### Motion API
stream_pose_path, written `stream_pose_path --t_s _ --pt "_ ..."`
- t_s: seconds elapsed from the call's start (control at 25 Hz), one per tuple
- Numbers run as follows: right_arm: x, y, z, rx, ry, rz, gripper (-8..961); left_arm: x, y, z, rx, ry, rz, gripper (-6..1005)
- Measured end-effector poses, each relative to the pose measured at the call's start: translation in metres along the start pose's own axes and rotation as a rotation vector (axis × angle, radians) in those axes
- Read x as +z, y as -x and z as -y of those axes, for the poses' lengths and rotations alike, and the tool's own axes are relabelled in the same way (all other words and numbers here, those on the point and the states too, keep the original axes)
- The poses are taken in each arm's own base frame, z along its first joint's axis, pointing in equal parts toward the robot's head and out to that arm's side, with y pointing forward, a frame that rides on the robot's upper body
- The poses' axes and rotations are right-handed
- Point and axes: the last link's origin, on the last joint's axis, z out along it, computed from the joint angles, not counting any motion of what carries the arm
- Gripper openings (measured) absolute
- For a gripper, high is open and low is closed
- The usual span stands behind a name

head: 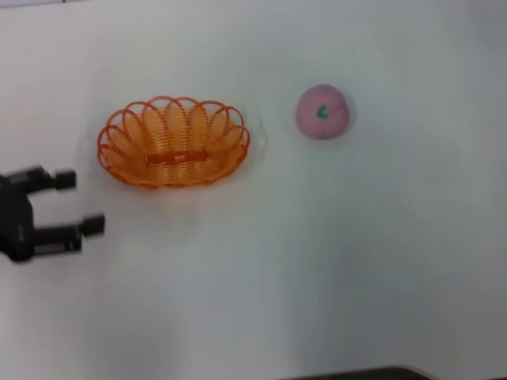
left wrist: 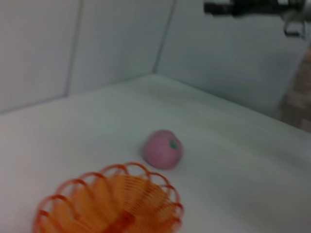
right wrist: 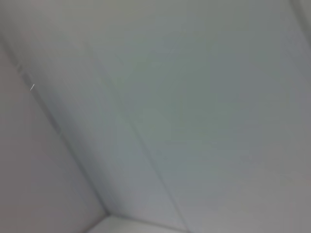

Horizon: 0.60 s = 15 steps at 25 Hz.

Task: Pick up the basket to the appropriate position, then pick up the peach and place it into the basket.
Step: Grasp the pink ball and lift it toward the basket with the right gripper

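The orange wire basket point(head: 173, 142) with a scalloped rim stands on the white table at the middle left of the head view. The pale pink peach point(head: 322, 112) with a green leaf mark lies to its right, apart from it. My left gripper point(head: 83, 203) is open and empty, at the left edge, a little in front and to the left of the basket. The left wrist view shows the basket point(left wrist: 109, 203) close by and the peach point(left wrist: 163, 149) beyond it. The right gripper is at the top right of the left wrist view.
The white table point(head: 317, 261) spreads wide in front of and to the right of both objects. Pale walls stand behind the table in the left wrist view. A dark edge point(head: 372, 374) shows at the bottom of the head view.
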Motion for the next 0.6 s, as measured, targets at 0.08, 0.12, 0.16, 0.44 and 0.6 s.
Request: stream_pose_path --t_s 0.08,0.12,0.16,0.44,0.6 --pt "-0.001 0.014 -0.009 -0.078 0.031 -0.057 889 0.002 0.004 -0.004 -0.002 0.034 0.024 858" --pt "-0.001 0.021 -0.014 -0.119 0.040 -0.092 889 0.002 0.006 -0.006 -0.004 0.046 0.034 858" --pt "-0.001 0.029 -0.021 -0.167 0.044 -0.138 889 0.002 0.007 -0.007 -0.006 0.053 0.037 858" --pt "0.028 0.031 -0.038 -0.285 0.012 -0.487 871 0.005 0.011 -0.007 -0.030 0.058 0.025 858" --pt "0.061 0.006 -0.033 -0.300 -0.034 -0.652 850 0.006 0.008 -0.007 -0.032 0.062 0.015 859"
